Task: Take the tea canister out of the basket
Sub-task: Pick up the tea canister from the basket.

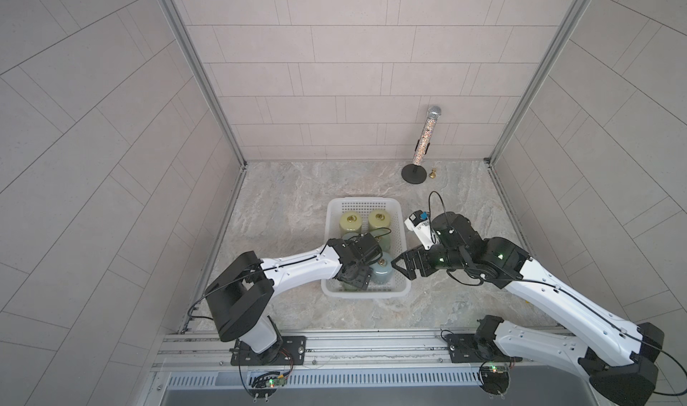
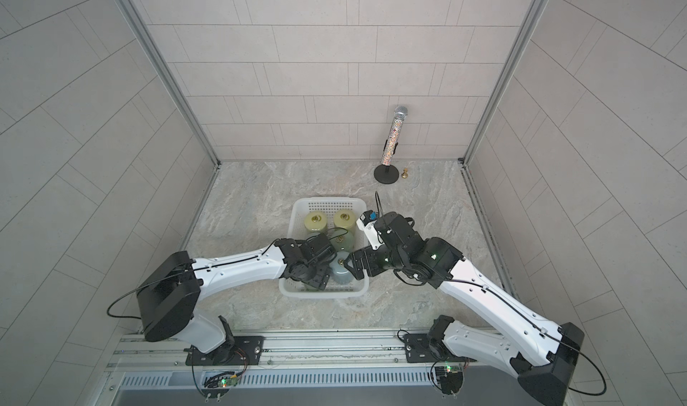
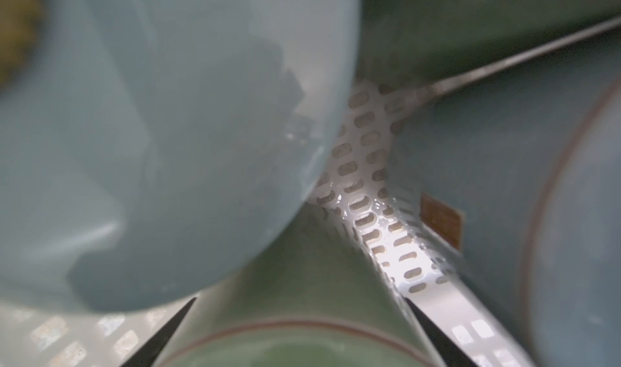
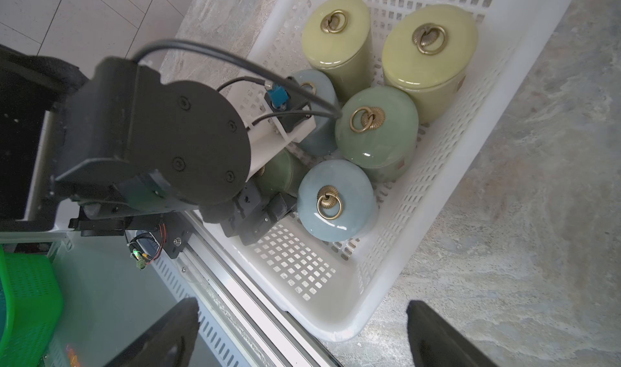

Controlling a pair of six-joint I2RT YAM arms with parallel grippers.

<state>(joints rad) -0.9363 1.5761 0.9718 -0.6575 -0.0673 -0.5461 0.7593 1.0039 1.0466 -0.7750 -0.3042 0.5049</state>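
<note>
In both top views, the white perforated plastic basket [image 1: 366, 293] [image 2: 323, 294] is seen on the grey stone-patterned counter [image 1: 297, 199]. All the round glazed canisters are inside it; none has been taken out. The left tool [image 1: 357, 278] is positioned low in the near left corner of the basket, just beside the blue glazed canister [image 1: 383, 272]. The right tool [image 1: 403, 266] is positioned at the basket's right rim.

In the left wrist view, the left tool [image 3: 299, 315] is shown with its fingers apart. The lid of a dark green glazed canister [image 3: 289, 348] lies between them; contact cannot be confirmed. Neighbouring canisters are crowded close around it.

In the right wrist view, the right tool [image 4: 300, 315] is shown spread wide and empty above a corner of the basket. The dark green glazed canister [image 4: 285, 172] is partly hidden under the left arm and rests in the basket.

The task is judged to be at the grasp stage. Closing, lifting and removal remain to be done.
</note>
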